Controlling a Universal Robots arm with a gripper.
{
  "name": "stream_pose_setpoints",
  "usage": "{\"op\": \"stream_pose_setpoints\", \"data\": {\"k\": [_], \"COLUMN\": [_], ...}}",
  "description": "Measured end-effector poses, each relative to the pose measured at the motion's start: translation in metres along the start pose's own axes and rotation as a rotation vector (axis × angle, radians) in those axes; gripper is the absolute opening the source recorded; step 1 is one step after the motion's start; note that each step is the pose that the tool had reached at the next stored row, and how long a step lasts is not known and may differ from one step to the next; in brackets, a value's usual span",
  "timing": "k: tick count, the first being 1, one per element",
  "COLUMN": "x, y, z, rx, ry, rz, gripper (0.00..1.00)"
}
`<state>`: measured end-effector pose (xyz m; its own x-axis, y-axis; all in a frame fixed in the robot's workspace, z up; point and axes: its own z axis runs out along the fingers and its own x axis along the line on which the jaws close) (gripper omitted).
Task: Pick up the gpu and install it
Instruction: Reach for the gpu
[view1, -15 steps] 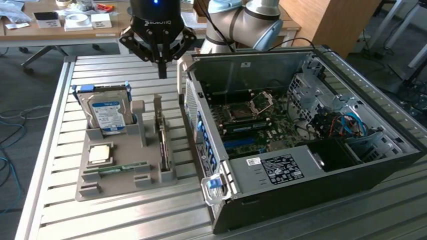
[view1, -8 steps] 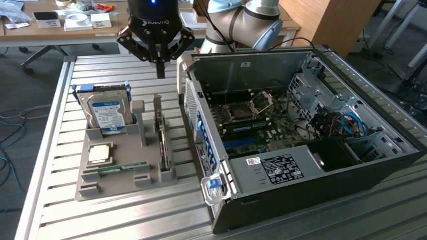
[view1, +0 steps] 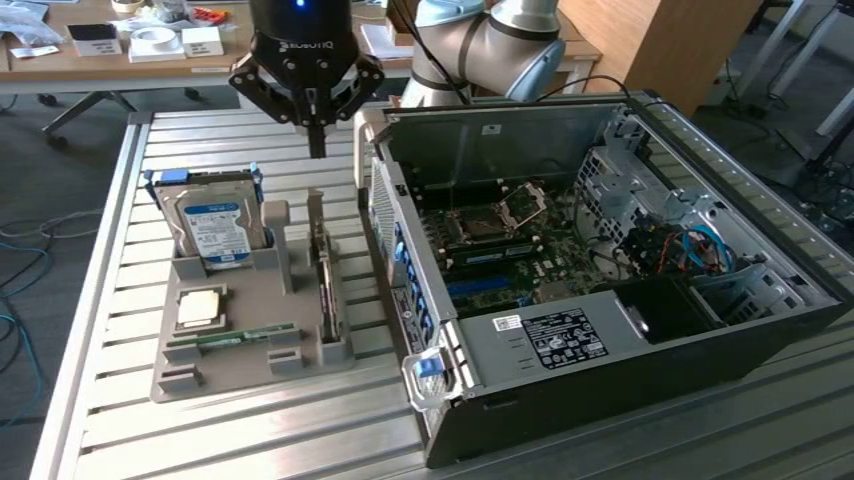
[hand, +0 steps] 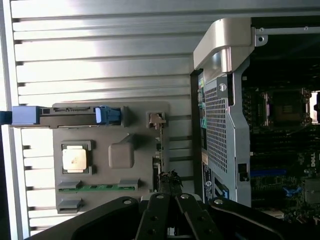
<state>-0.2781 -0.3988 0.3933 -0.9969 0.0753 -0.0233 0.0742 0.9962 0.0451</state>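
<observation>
The gpu (view1: 324, 285) stands on its long edge in a slot on the right side of the grey holder tray (view1: 254, 365), next to the open computer case (view1: 747, 330). From the wrist camera the gpu (hand: 160, 165) appears as a thin dark strip along the tray's (hand: 135, 130) edge nearest the case (hand: 220, 125). My gripper (view1: 318, 150) hangs above the far end of the tray, a clear gap over the card, fingers pointing down. It is shut with nothing between the fingers (hand: 155, 215).
On the tray also sit a silver hard drive with a blue-white label (view1: 214, 228), a square CPU (view1: 200, 305) and a green RAM stick (view1: 247, 337). The case lies open showing the motherboard (view1: 521, 250). A slatted metal table (view1: 200, 140) carries everything.
</observation>
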Motion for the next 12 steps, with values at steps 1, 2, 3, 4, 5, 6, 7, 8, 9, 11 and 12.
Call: {"op": "stream_pose_setpoints", "data": {"k": [1, 2, 3, 4, 5, 6, 7, 8, 9, 11, 12], "x": [0.0009, 0.0018, 0.0028, 0.004, 0.0051, 0.006, 0.0067, 0.0071, 0.0073, 0.0076, 0.0076], "y": [-0.0001, -0.0001, -0.0002, -0.0003, -0.0004, -0.0005, -0.0005, -0.0006, -0.0006, -0.0006, -0.0006], "z": [0.0, -0.0001, -0.0001, -0.0001, -0.0002, -0.0002, -0.0002, -0.0002, -0.0002, -0.0002, -0.0002], "rx": [0.0001, 0.0, 0.0, 0.0, 0.0, 0.0, 0.0, 0.0, -0.0001, 0.0, 0.0], "ry": [0.0, 0.0, 0.0, 0.0, 0.0, 0.0, 0.0, 0.0, 0.0, 0.0, 0.0], "rz": [0.0, 0.0, 0.0, 0.0, 0.0, 0.0, 0.0, 0.0, 0.0, 0.0, 0.0], "gripper": [0.11, 0.11, 0.11, 0.11, 0.11, 0.11, 0.11, 0.11, 0.11, 0.11, 0.11]}}
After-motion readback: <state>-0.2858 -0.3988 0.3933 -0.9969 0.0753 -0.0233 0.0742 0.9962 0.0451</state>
